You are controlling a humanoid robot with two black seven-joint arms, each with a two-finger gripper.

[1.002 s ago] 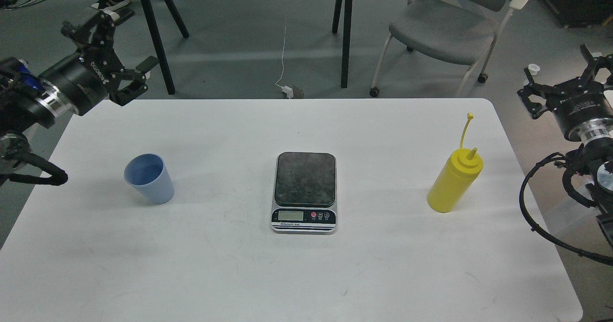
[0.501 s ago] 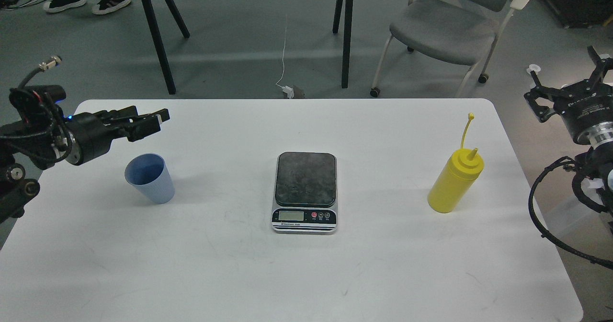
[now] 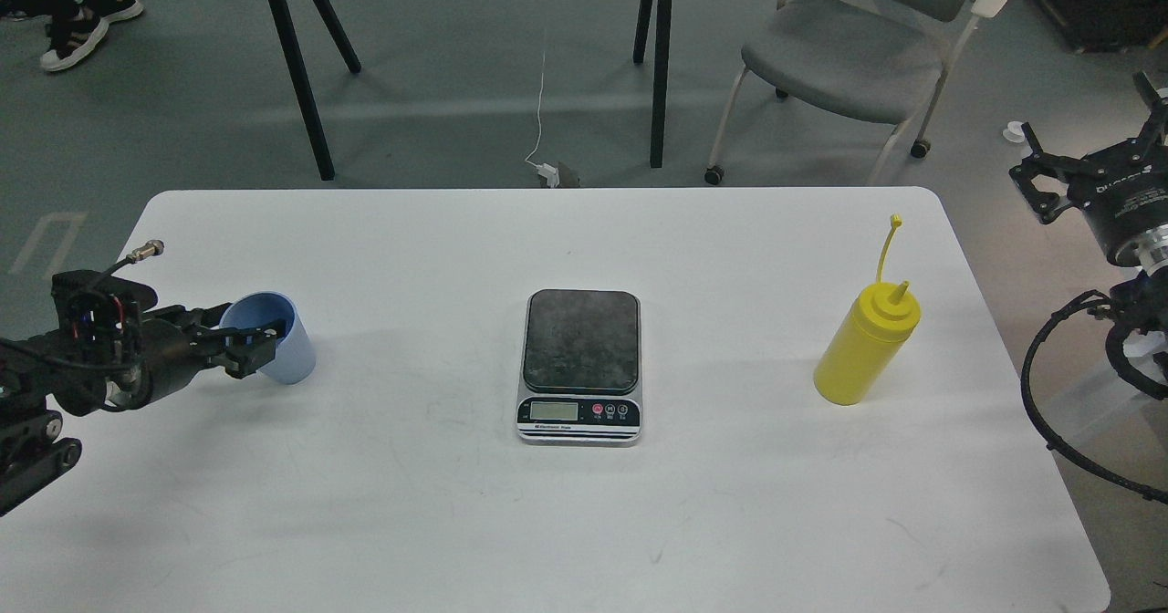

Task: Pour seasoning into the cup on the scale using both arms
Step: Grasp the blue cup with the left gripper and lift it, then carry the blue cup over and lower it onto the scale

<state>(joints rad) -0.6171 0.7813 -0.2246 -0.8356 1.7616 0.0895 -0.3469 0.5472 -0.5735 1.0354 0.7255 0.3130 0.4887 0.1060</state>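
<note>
The light-blue ribbed cup point(image 3: 283, 353) stands on the white table point(image 3: 584, 522) at the left. My left gripper point(image 3: 248, 341) comes in low from the left edge, and its dark fingers lie against the cup's left side and rim. I cannot tell whether they are closed on it. The scale point(image 3: 581, 367) lies at the table's middle with its dark plate bare. The yellow seasoning bottle point(image 3: 865, 350) stands upright at the right, its cap strap pointing up. My right gripper point(image 3: 1086, 152) hovers off the table's right edge with its fingers spread, empty, well right of the bottle.
A grey chair point(image 3: 849, 47) and black table legs point(image 3: 297, 75) stand on the floor behind the table. A white cable point(image 3: 541, 93) lies on the floor. A person's shoe point(image 3: 68, 43) shows at the top left. My right arm's black cables point(image 3: 1049, 394) hang beside the table's right edge.
My left gripper has dropped from above the table's back-left corner down to the cup's left side. The cup has shifted slightly left. My right gripper has drifted a little right.
</note>
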